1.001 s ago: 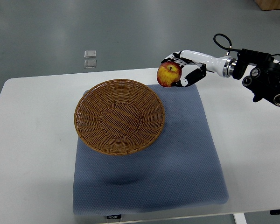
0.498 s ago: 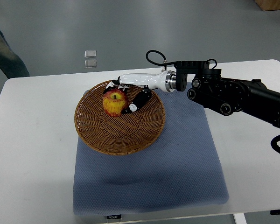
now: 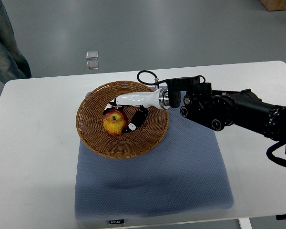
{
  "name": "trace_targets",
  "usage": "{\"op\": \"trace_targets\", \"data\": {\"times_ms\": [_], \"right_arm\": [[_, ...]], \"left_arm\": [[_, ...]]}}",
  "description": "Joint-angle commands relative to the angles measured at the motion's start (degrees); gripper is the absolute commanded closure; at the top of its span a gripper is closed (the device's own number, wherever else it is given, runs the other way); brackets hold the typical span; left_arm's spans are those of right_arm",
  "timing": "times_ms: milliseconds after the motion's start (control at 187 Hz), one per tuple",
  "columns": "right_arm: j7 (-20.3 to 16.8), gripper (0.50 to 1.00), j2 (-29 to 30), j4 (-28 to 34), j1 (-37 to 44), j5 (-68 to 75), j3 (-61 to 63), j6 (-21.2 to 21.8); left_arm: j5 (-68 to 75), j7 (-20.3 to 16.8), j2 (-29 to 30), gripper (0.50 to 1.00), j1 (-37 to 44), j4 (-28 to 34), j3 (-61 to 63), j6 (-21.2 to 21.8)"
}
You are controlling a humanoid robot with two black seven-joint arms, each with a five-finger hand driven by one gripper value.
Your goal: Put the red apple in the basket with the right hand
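The red and yellow apple (image 3: 115,123) is low inside the round wicker basket (image 3: 93,143), near its middle. My right hand (image 3: 120,114) reaches in from the right over the basket's far rim, white with black fingertips. Its fingers (image 3: 133,123) are curled around the apple on the right and far sides. I cannot tell whether the apple rests on the basket floor. The left arm is out of view.
The basket stands on a grey-blue mat (image 3: 181,176) on a white table (image 3: 33,157). My black right forearm (image 3: 229,112) lies across the mat's far right corner. A person's leg in jeans (image 3: 5,43) stands at the far left beyond the table.
My right hand carried the apple left from beyond the mat's far edge into the basket, then lowered it toward the basket's middle. A person's leg has come into view at far left.
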Motion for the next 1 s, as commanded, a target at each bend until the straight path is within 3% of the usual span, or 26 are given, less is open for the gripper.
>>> {"op": "trace_targets", "data": {"times_ms": [0,91,150,471,653,814,996], "right_arm": [[-0.11,0.652,0.01,-0.1,-0.46,0.01,-0.2,-1.71],[-0.11,0.64,0.01,-0.1,-0.46,0.01,-0.2,-1.71],[-0.11,0.603,0.01,-0.01,-0.38,0.18,-0.02,-1.53],[-0.02,0.601,-1.83,0.08,0.15,2.91,3.49,-1.36],[-0.81,0.603,-5.88,-0.01,-1.08,14.07,12.63,0.93],[-5.9,0.603,-9.83,-2.12,-5.82,28.65,18.26,-1.09],[-7.31,0.603,-10.18,-6.86,-9.95,41.57,23.09,-5.14]], "left_arm": [[0.01,0.01,0.0,0.5,0.0,-0.02,0.0,0.0],[0.01,0.01,0.0,0.5,0.0,-0.02,0.0,0.0],[0.01,0.01,0.0,0.5,0.0,-0.02,0.0,0.0],[0.01,0.01,0.0,0.5,-0.09,0.07,0.08,0.0],[0.01,0.01,0.0,0.5,-0.09,0.07,0.08,0.0],[0.01,0.01,0.0,0.5,-0.09,0.16,0.08,0.0],[0.01,-0.07,0.0,0.5,-0.09,0.07,0.08,0.0]]}}
